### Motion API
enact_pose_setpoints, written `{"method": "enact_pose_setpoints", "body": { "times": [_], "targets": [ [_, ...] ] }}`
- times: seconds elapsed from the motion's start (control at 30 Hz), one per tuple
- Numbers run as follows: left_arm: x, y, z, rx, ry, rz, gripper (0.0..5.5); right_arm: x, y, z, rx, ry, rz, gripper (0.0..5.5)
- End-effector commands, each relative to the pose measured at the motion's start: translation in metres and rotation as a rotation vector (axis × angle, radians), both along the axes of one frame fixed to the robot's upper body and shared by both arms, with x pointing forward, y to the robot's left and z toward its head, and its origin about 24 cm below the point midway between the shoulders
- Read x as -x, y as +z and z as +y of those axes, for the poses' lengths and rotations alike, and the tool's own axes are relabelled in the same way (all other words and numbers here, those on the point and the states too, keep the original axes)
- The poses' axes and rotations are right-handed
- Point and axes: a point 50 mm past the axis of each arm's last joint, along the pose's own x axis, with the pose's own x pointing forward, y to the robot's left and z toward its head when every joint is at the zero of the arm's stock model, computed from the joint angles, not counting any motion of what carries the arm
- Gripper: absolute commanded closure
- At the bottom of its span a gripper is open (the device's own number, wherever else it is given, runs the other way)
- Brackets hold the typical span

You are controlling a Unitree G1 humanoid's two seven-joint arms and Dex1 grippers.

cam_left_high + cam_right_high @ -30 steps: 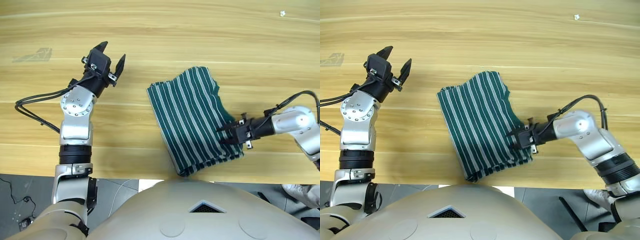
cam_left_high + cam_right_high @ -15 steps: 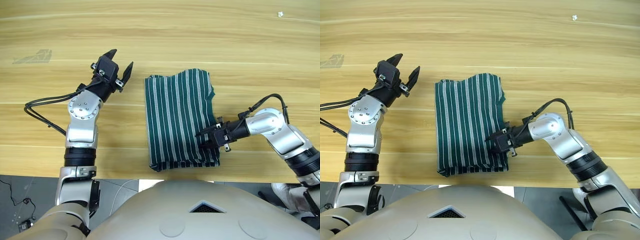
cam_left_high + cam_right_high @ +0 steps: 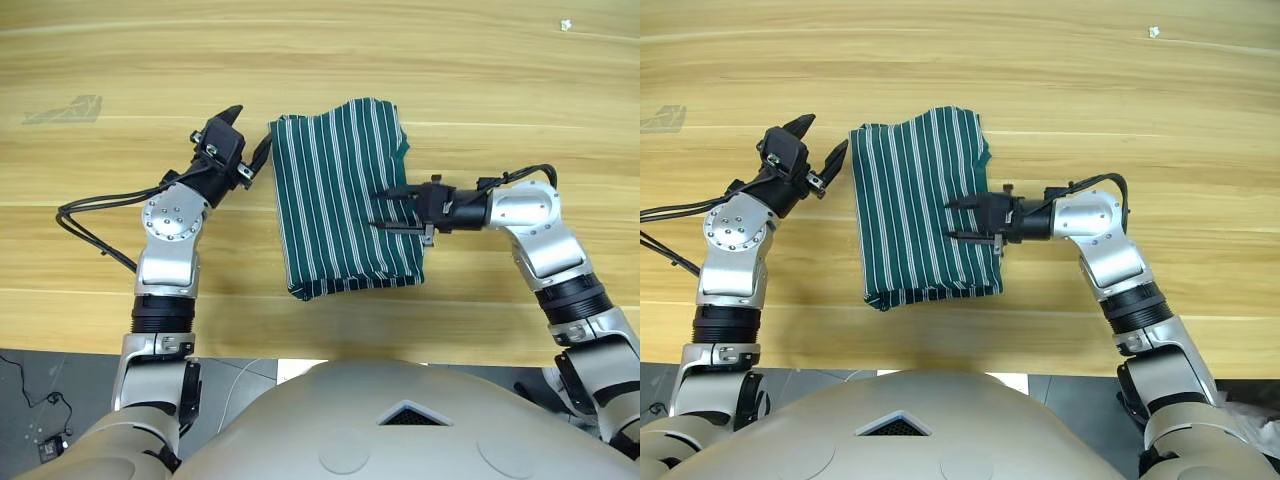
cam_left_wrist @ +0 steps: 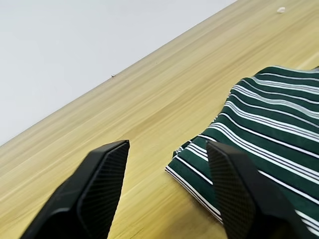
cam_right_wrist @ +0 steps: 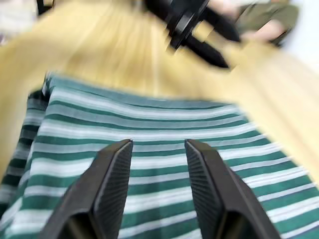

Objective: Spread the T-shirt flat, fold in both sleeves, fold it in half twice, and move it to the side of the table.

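The T-shirt (image 3: 340, 205), dark green with white stripes, lies folded into a compact rectangle on the wooden table (image 3: 480, 90), a little left of centre. My right gripper (image 3: 386, 209) is open, its fingers pointing left and low over the shirt's right part; in the right wrist view the striped cloth (image 5: 149, 124) shows between and beyond the right gripper (image 5: 158, 145). My left gripper (image 3: 250, 132) is open beside the shirt's far left corner, with nothing in it. In the left wrist view that corner (image 4: 199, 159) sits just beyond the left gripper (image 4: 168, 147).
A small white scrap (image 3: 566, 25) lies at the far right of the table. A grey mark (image 3: 78, 108) is on the wood at the far left. The table's near edge (image 3: 480, 352) runs just below the shirt. Black cables (image 3: 90, 205) loop off my left arm.
The shirt has slid left and away from the near edge and turned squarer to the table. My right gripper moved left with it; my left gripper shifted right to the shirt's corner.
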Motion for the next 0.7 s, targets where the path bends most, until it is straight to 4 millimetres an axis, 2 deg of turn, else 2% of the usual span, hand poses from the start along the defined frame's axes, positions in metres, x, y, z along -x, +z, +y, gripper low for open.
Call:
{"method": "enact_pose_setpoints", "body": {
  "times": [0.03, 0.07, 0.13, 0.2, 0.27, 0.3, 0.4, 0.47, 0.57, 0.7],
  "targets": [
    [0.015, 0.005, -0.002, -0.045, -0.081, -0.047, 2.66, -0.008, 0.035, 0.001, -0.278, -0.13, -0.022, 3.55],
    [0.024, 0.007, -0.001, -0.075, -0.113, -0.075, 2.66, -0.012, 0.04, -0.008, -0.321, -0.186, -0.052, 3.55],
    [0.043, 0.007, 0.004, -0.203, -0.167, -0.122, 2.66, -0.013, 0.037, -0.03, -0.286, -0.267, -0.103, 3.55],
    [0.065, 0.005, 0.014, -0.392, -0.251, -0.145, 2.36, -0.008, 0.028, -0.06, -0.136, -0.312, -0.21, 3.36],
    [0.08, 0.007, 0.017, -0.486, -0.311, -0.179, 2.04, -0.003, 0.025, -0.077, -0.027, -0.321, -0.314, 3.03],
    [0.09, 0.008, 0.017, -0.547, -0.346, -0.197, 1.93, -0.003, 0.028, -0.084, 0.023, -0.34, -0.43, 2.92],
    [0.127, 0.0, 0.023, -0.72, -0.489, -0.136, 1.89, 0.016, 0.028, -0.094, 0.173, -0.249, -0.67, 2.86],
    [0.139, 0.003, 0.03, -0.759, -0.514, -0.112, 1.89, 0.024, 0.024, -0.098, 0.245, -0.176, -0.745, 2.86],
    [0.146, 0.008, 0.034, -0.81, -0.556, -0.099, 1.89, 0.032, 0.013, -0.103, 0.341, -0.05, -0.811, 2.86],
    [0.146, 0.003, 0.023, -0.798, -0.637, -0.09, 1.89, 0.047, -0.016, -0.105, 0.454, 0.146, -0.776, 2.86]
  ]
}}
